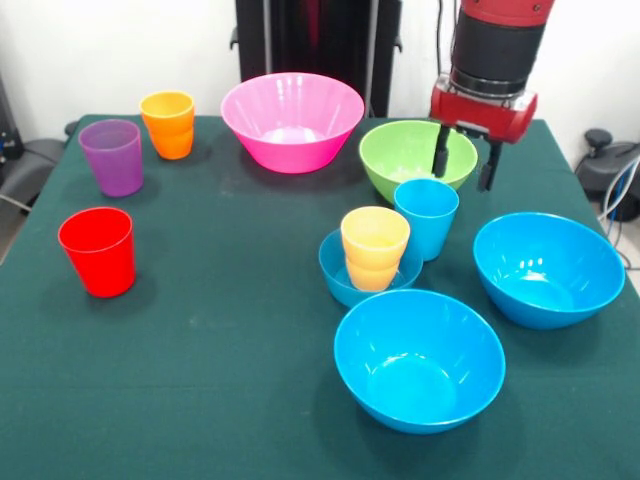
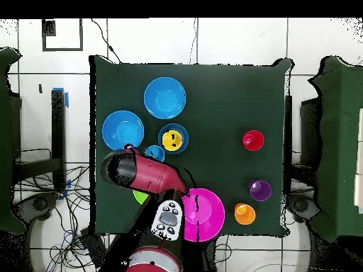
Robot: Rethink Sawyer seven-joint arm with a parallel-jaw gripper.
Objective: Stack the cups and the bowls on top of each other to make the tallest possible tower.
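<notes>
my gripper (image 1: 463, 165) hangs with its two dark fingers spread apart and nothing between them, above the right rim of the green bowl (image 1: 415, 155). from overhead the arm (image 2: 145, 172) covers most of that bowl; only a green sliver shows at its edge.

in the front view, just below the gripper stands the light blue cup (image 1: 427, 217), upright on the counter (image 1: 220, 330), close to the green bowl's near side. left of that cup, touching or nearly so, the yellow-orange cup (image 1: 375, 247) sits mouth-up inside the small blue bowl (image 1: 340, 275); that pair is all the tower i see. overhead, the cup shows as a yellow disc in the small blue ring (image 2: 174, 138).

one large blue bowl (image 1: 548, 268) rests below and right of the gripper, the other (image 1: 419, 358) further toward the camera, beyond the small bowl. both stand open side up and hold nothing.

to the gripper's left sits the pink bowl (image 1: 292, 120), empty, beside the green one. well off to the left stand the orange cup (image 1: 168, 124), the purple cup (image 1: 111, 156) and, nearer the camera, the red cup (image 1: 97, 250), all upright and apart.
</notes>
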